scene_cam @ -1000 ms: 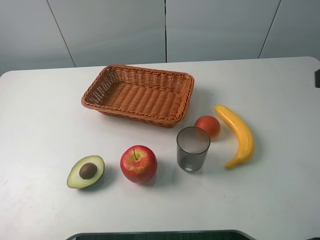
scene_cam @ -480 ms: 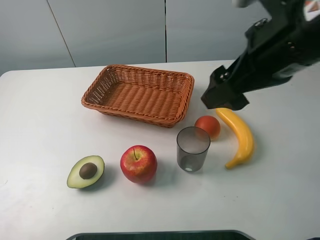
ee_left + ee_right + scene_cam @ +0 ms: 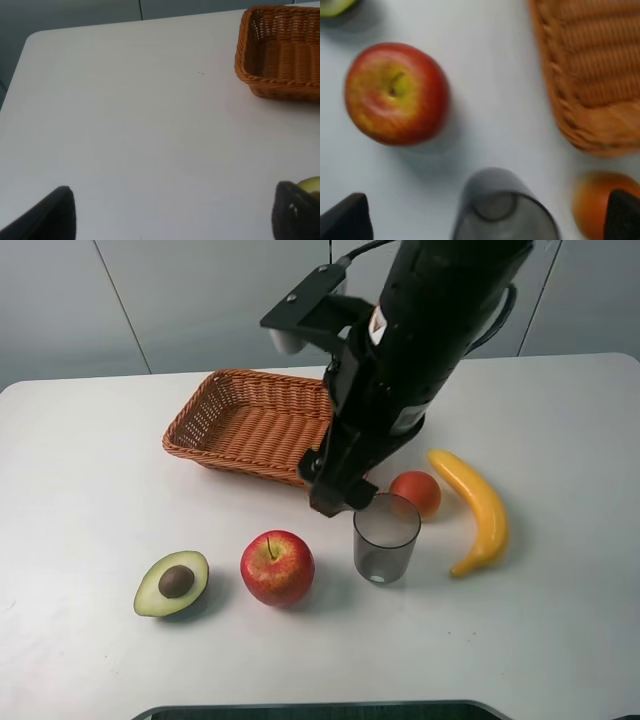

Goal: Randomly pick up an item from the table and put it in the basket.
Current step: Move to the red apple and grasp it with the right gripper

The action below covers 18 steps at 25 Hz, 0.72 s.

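The red apple [image 3: 277, 567] with yellowish streaks stands on the white table [image 3: 90, 490], front of centre. The orange-brown wicker basket [image 3: 250, 425] lies empty behind it. My right arm reaches in from the upper right, and its gripper [image 3: 334, 498] hangs above the table between the basket's near edge and the grey cup [image 3: 385, 537], up and to the right of the apple. In the right wrist view the gripper [image 3: 485, 220] is open and empty, with the apple [image 3: 395, 92] and basket [image 3: 590, 75] ahead of it. My left gripper [image 3: 175, 217] is open and empty over bare table, with the basket [image 3: 280, 55] off to one side.
A halved avocado [image 3: 172, 583] lies left of the apple. A small orange-red fruit [image 3: 417, 492] and a yellow banana [image 3: 475, 508] lie right of the cup. The cup [image 3: 502, 210] sits right under the right gripper.
The right arm has swung in from the upper right, leftward and down, to above the basket's near edge and the cup. No object on the table has moved.
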Each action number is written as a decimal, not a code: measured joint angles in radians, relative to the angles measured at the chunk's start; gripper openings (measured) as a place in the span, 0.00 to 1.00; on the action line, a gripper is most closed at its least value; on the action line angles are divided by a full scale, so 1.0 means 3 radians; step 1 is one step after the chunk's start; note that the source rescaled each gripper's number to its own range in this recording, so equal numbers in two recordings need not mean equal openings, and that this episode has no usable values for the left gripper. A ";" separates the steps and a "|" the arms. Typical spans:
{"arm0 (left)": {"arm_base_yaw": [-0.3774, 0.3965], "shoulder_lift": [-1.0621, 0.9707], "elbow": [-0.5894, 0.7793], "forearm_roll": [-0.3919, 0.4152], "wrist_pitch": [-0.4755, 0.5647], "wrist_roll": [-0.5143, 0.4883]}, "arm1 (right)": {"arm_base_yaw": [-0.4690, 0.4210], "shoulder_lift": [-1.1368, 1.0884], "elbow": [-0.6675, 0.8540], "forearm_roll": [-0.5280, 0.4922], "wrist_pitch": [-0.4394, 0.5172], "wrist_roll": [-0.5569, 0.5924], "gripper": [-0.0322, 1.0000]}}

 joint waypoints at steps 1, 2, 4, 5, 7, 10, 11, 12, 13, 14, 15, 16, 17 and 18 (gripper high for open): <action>0.0000 0.0000 0.0000 0.0000 0.0000 0.0000 | 0.0050 0.0073 -0.0015 0.0047 0.0000 -0.0060 1.00; 0.0000 0.0000 0.0000 0.0000 0.0000 0.0000 | 0.0089 0.0141 -0.0031 0.0107 0.0002 -0.0147 1.00; 0.0000 0.0000 0.0000 0.0000 0.0000 0.0000 | 0.0185 0.0246 -0.0031 0.0218 -0.0013 -0.0306 1.00; 0.0000 0.0000 0.0000 0.0000 0.0000 0.0000 | 0.0221 0.0303 -0.0031 0.0252 -0.0035 -0.0362 1.00; 0.0000 0.0000 0.0000 0.0000 0.0000 0.0000 | 0.0286 0.0402 -0.0032 0.0261 -0.0136 -0.0420 1.00; 0.0000 0.0000 0.0000 0.0000 0.0000 0.0000 | 0.0333 0.0551 -0.0047 0.0261 -0.0275 -0.0454 1.00; 0.0000 0.0000 0.0000 0.0000 0.0000 0.0000 | 0.0348 0.0605 -0.0051 0.0261 -0.0306 -0.0459 1.00; 0.0000 0.0000 0.0000 0.0000 0.0000 0.0000 | 0.0364 0.0653 -0.0067 0.0253 -0.0330 -0.0459 1.00; 0.0000 0.0000 0.0000 0.0000 0.0000 0.0000 | 0.0377 0.0692 -0.0074 0.0253 -0.0363 -0.0465 1.00; 0.0000 0.0000 0.0000 0.0000 0.0000 0.0000 | 0.0386 0.0732 -0.0078 0.0253 -0.0402 -0.0467 1.00; 0.0000 0.0000 0.0000 0.0000 0.0000 0.0000 | 0.0390 0.0770 -0.0087 0.0253 -0.0433 -0.0467 1.00; 0.0000 0.0000 0.0000 0.0000 0.0000 0.0000 | 0.0390 0.0809 -0.0102 0.0253 -0.0455 -0.0467 1.00; 0.0000 0.0000 0.0000 0.0000 0.0000 0.0000 | 0.0393 0.0842 -0.0115 0.0253 -0.0471 -0.0467 1.00; 0.0000 0.0000 0.0000 0.0000 0.0000 0.0000 | 0.0393 0.0875 -0.0131 0.0253 -0.0488 -0.0467 1.00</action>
